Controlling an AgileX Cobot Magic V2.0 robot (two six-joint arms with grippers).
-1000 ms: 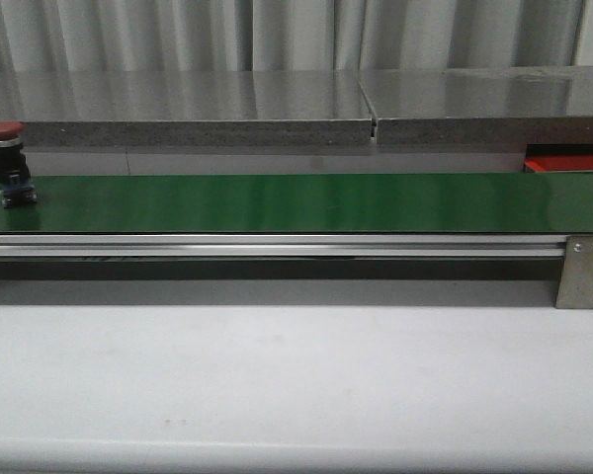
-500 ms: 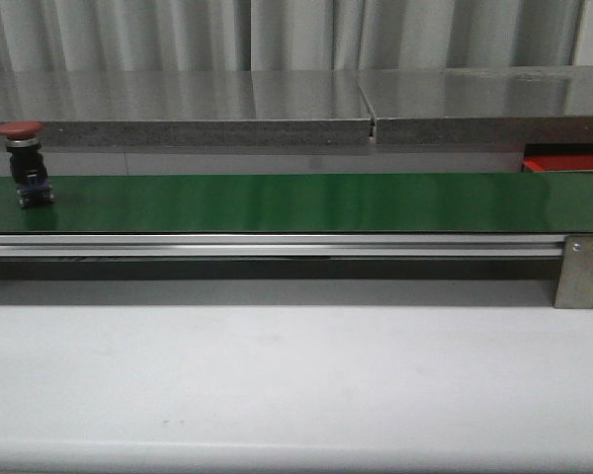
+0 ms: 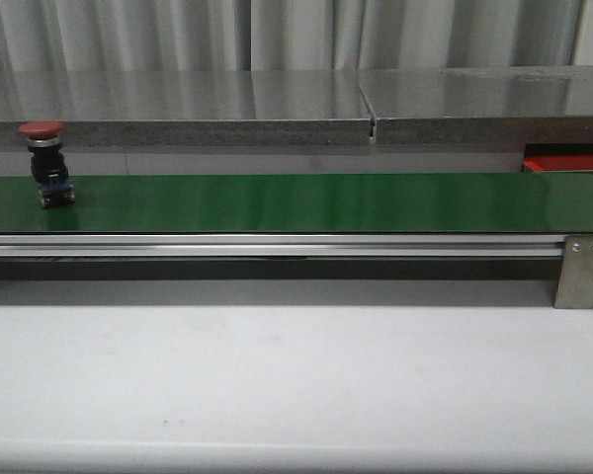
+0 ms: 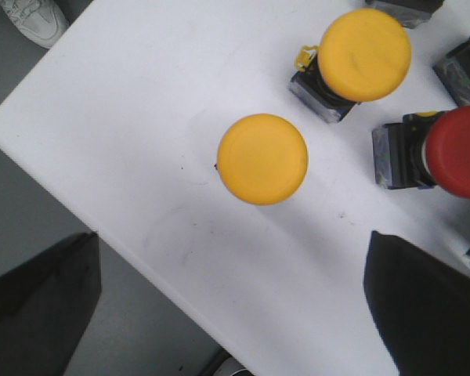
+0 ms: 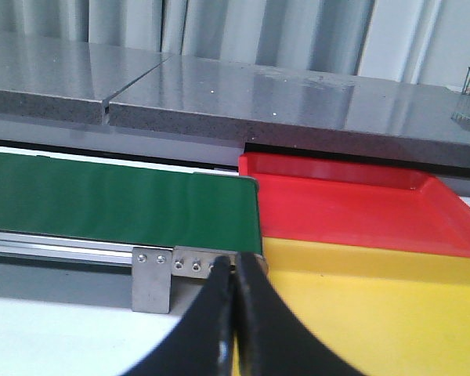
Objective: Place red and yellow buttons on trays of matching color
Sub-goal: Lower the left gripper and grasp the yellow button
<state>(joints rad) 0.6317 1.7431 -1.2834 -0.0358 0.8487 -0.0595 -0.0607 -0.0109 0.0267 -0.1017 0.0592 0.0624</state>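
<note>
Green belt [image 3: 316, 202] open rightward; lone red button [image 3: 47, 163] stands near left end.

No writing, label, brand mark or number can be read in any of the three views. The glossy red domed cap of the push button [image 3: 42, 128] standing on the long green conveyor belt [image 3: 306, 201] carries no legible mark, and the smooth yellow round caps [image 4: 262, 159] on the white tabletop [image 4: 157, 117] are blank too (their dark bases are too blurred to show print). Just past the belt's end, the flat red plastic tray [image 5: 352, 205] and the yellow plastic tray [image 5: 376, 313] bear no lettering.
</note>
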